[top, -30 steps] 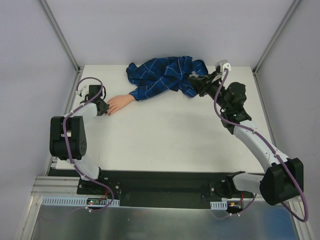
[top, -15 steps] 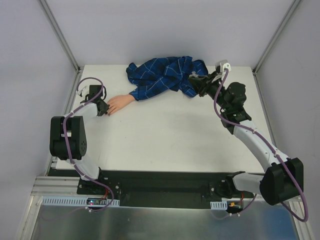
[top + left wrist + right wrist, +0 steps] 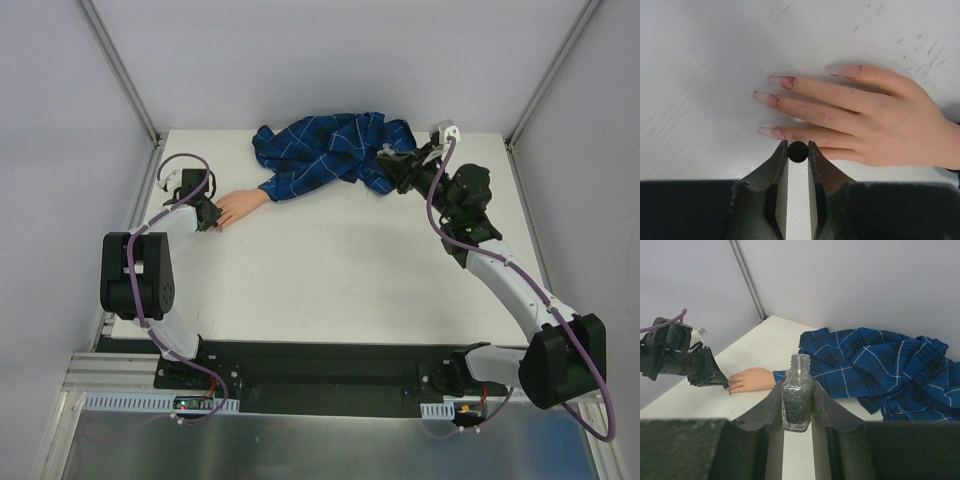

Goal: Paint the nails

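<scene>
The peach dummy hand (image 3: 880, 130) lies flat on the white table, its blue checked sleeve (image 3: 330, 150) trailing to the back. Its nails (image 3: 774, 101) carry smeared dark-pink polish. My left gripper (image 3: 798, 145) is shut on a small round black brush cap (image 3: 798, 151), seen end-on, right at the lowest finger, beside its nail (image 3: 777, 132). In the top view the left gripper (image 3: 207, 217) is at the fingertips of the hand (image 3: 235, 207). My right gripper (image 3: 797, 390) is shut on an open glass bottle of dark glitter polish (image 3: 797, 400), held upright near the sleeve (image 3: 880, 365).
The table's left edge (image 3: 150, 230) and a frame post (image 3: 120, 70) stand close to the left arm. The bunched shirt fabric (image 3: 385, 135) lies under and beside the right gripper (image 3: 388, 165). The left gripper also shows in the right wrist view (image 3: 722, 382).
The left wrist has shifted very slightly at the fingertips. The right arm and bottle have not moved.
</scene>
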Action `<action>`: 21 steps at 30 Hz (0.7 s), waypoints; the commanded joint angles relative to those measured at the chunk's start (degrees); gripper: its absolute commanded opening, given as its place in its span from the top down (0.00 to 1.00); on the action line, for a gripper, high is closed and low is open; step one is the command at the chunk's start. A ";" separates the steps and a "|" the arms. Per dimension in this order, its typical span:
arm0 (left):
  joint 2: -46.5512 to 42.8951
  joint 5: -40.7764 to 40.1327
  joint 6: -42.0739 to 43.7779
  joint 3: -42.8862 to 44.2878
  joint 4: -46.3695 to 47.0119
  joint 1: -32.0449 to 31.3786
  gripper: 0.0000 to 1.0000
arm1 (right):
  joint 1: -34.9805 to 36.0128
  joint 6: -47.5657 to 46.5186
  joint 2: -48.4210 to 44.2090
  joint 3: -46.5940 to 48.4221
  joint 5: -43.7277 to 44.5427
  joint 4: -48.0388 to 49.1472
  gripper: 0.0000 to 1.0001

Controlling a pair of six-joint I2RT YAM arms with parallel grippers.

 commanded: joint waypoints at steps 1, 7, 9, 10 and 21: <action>-1.96 -3.03 0.41 1.46 -0.41 -0.16 1.00 | -0.45 0.62 0.10 0.40 -1.42 5.30 1.00; -1.88 -3.91 0.85 1.81 -0.59 -0.16 1.00 | -0.45 0.62 0.01 0.32 -1.42 5.30 1.00; -1.96 -3.82 0.93 1.81 -0.59 -0.08 1.00 | -0.45 0.62 0.10 0.40 -1.42 5.30 1.00; -1.88 -3.65 1.02 1.90 -0.59 -0.16 1.00 | -0.45 0.62 0.10 0.32 -1.42 5.30 1.00; -1.96 -1.01 1.90 2.51 0.82 -0.08 1.00 | -0.45 0.62 0.19 0.32 -1.51 5.30 1.00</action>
